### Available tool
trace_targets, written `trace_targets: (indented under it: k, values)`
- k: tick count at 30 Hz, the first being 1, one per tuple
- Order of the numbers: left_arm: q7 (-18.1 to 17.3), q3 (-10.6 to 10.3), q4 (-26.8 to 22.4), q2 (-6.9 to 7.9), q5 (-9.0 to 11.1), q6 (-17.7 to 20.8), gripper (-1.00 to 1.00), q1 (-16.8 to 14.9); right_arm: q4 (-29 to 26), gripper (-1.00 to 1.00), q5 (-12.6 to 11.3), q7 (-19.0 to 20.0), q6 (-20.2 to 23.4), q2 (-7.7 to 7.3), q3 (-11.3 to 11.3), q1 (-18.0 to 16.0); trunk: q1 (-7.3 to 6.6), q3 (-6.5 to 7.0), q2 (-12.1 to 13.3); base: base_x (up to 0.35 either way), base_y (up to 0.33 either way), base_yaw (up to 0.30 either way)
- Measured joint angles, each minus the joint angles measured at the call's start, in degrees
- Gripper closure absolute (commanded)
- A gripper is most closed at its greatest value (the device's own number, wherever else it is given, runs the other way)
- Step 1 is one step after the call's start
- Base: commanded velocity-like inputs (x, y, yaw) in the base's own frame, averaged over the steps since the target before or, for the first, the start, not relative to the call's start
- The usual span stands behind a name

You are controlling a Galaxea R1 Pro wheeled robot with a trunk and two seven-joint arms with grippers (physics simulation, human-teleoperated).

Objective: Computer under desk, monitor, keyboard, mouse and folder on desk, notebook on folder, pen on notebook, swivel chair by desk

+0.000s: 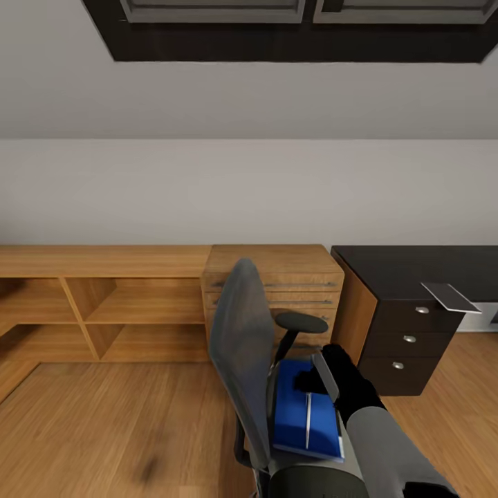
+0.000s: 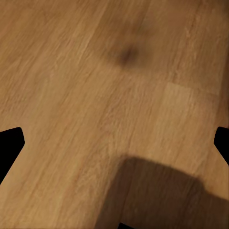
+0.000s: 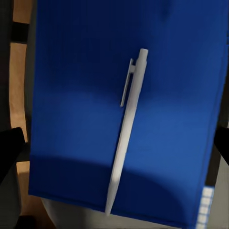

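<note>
my left gripper's fingertips (image 2: 10, 145) sit spread over bare wood floor (image 2: 95, 86). the swivel chair (image 1: 238, 332) back hides part of its seat, where the folder (image 1: 294, 408) lies with a pen (image 3: 126, 129). my right gripper (image 3: 114, 148) hangs open directly above them.

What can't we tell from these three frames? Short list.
- Right gripper, head view: fingertips masked by the arm's black wrist; open or shut unclear.
- Blue folder, head view: its far right part is covered by the right arm; whether a notebook lies in that stack is unclear.
- Desk, head view: cut off by the right edge, so its far top is unseen.
- Swivel chair, head view: base cut off by the bottom edge.
</note>
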Motion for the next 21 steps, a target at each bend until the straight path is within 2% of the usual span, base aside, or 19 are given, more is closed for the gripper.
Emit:
trace_targets:
  k: [11,16,21]
  values:
    - [0.0,0.0,0.0,0.06,0.0,0.0,-1.0,0.0,8.7,-1.0,-0.2,0.1,0.2,0.23,-0.3,-5.2,2.42,-1.98,-4.4,0.0,0.0,0.0]
    - [0.1,0.0,0.0,0.07,0.0,-0.1,-1.0,0.0,11.5,-1.0,-0.1,0.1,0.3,0.16,-2.2,-7.1,3.51,-2.87,-6.4,0.0,0.0,0.0]
    - [0.1,0.0,0.0,0.02,0.0,-0.2,-1.0,0.0,14.0,-1.0,-0.2,0.1,0.2,-0.04,-2.7,-9.3,4.61,-3.77,-8.4,0.0,0.0,0.0]
